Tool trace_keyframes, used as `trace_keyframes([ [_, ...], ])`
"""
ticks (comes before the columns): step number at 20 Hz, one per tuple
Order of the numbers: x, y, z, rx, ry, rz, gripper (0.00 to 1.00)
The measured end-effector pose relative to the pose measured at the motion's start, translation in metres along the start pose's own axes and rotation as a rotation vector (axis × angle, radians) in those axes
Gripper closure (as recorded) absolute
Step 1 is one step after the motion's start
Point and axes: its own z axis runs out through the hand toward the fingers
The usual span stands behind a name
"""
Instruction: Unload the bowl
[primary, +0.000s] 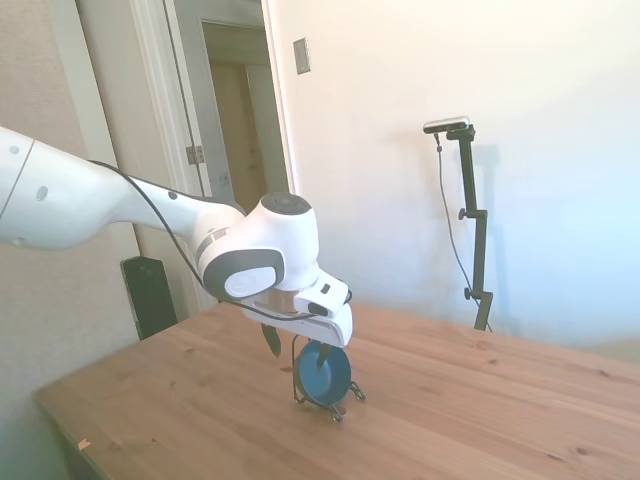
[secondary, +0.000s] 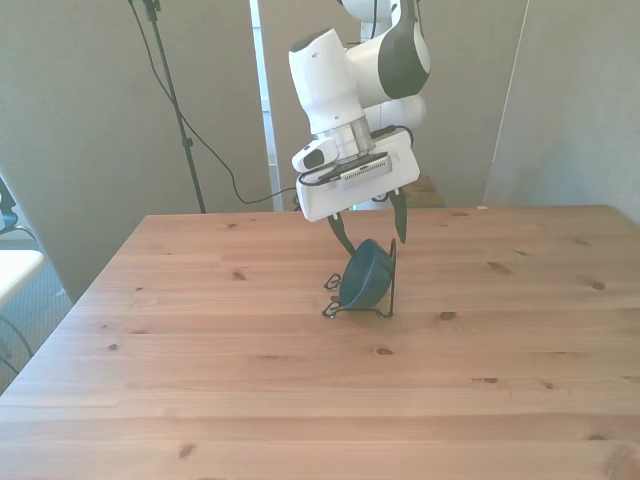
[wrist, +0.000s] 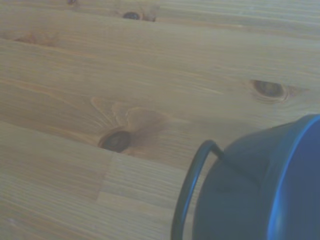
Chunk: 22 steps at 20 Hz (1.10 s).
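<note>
- Bowl (secondary: 366, 276), small, round, dark-blue, stands on edge in a thin black wire rack (secondary: 357, 308), mid-frame.
- Likely light, rigid, smooth; best pinched across its upper rim.
- Gripper (secondary: 372, 231) is open, fingers straddling that rim.

No readable text

No lettering, label, brand, number or sign could be read on anything in the side, front or wrist views.
</note>
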Motion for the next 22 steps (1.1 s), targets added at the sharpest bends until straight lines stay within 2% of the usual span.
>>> trace_keyframes([
  [3, 0.001, -0.002, -0.004, 0.004, 0.007, -0.008, 0.00],
  [11, -0.003, -0.009, 0.014, -0.005, -0.009, -0.023, 0.00],
  [17, -0.004, -0.011, 0.011, 0.067, -0.013, -0.064, 0.00],
  [22, -0.006, -0.006, 0.009, 0.078, -0.047, -0.059, 0.00],
])
